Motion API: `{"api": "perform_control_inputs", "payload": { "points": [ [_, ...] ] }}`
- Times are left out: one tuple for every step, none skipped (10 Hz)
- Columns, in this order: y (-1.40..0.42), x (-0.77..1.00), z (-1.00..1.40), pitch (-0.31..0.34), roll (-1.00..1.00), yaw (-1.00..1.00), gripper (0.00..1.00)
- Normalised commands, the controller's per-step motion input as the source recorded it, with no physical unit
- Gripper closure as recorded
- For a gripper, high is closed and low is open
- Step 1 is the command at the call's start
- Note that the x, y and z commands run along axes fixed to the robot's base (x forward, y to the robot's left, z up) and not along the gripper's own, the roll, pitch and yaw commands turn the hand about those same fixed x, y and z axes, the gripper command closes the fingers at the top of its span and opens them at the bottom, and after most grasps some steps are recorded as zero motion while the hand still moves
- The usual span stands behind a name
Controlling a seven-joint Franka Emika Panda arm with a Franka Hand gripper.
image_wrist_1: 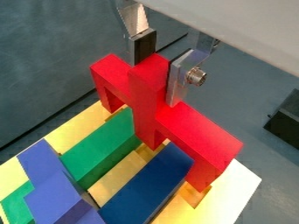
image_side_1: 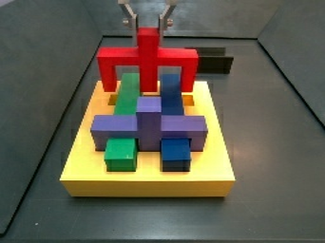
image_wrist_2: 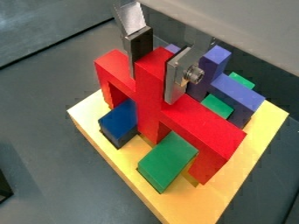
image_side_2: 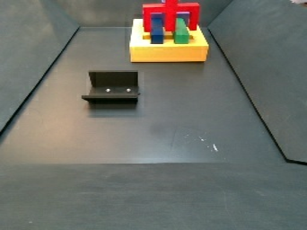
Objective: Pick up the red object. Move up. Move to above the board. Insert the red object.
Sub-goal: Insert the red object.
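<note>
The red object (image_side_1: 148, 59) stands upright over the far end of the yellow board (image_side_1: 146, 177). Its two legs come down on either side of the green bar (image_side_1: 129, 95) and the blue bar (image_side_1: 172, 95). How deep the legs sit I cannot tell. My gripper (image_side_1: 148, 19) is straight above it. In both wrist views the gripper (image_wrist_1: 162, 59) (image_wrist_2: 159, 61) is shut on the central post of the red object (image_wrist_1: 158, 105) (image_wrist_2: 146, 96), with a dark pad on one side and a silver plate on the other. The red object (image_side_2: 171, 16) and board (image_side_2: 168, 52) also show far back in a side view.
A purple cross block (image_side_1: 148, 123) sits across the middle of the board, with the near ends of the green (image_side_1: 121, 152) and blue (image_side_1: 177, 152) bars in front of it. The dark fixture (image_side_2: 113, 87) stands on the grey floor away from the board; it also shows behind the board (image_side_1: 216, 62).
</note>
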Motion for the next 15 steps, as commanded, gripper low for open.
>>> {"api": "perform_control_inputs", "payload": {
  "points": [
    [-0.08,0.40,-0.10,0.000,0.00,0.00,1.00],
    [-0.03,0.18,-0.18,0.000,0.05,0.00,1.00],
    [0.00,0.03,-0.20,0.000,0.07,0.00,1.00],
    [0.00,0.00,-0.21,0.000,0.08,0.00,1.00],
    [0.00,0.00,-0.20,0.000,0.07,0.00,1.00],
    [0.00,0.00,-0.28,0.000,0.11,0.00,1.00],
    [0.00,0.00,-0.26,0.000,0.06,0.00,1.00],
    [-0.05,0.18,-0.06,0.000,0.00,0.03,1.00],
    [-0.06,0.11,-0.04,0.000,0.00,0.01,1.00],
    [-0.06,0.06,0.00,0.000,-0.01,0.02,1.00],
    [-0.06,0.00,-0.04,-0.001,0.00,0.00,1.00],
    [-0.04,-0.01,-0.10,0.000,0.00,0.00,1.00],
    [-0.08,-0.11,-0.09,-0.016,0.00,0.00,1.00],
    [0.00,-0.10,-0.09,0.000,0.01,0.00,1.00],
    [0.00,-0.08,-0.10,0.000,0.03,0.00,1.00]
  ]
}}
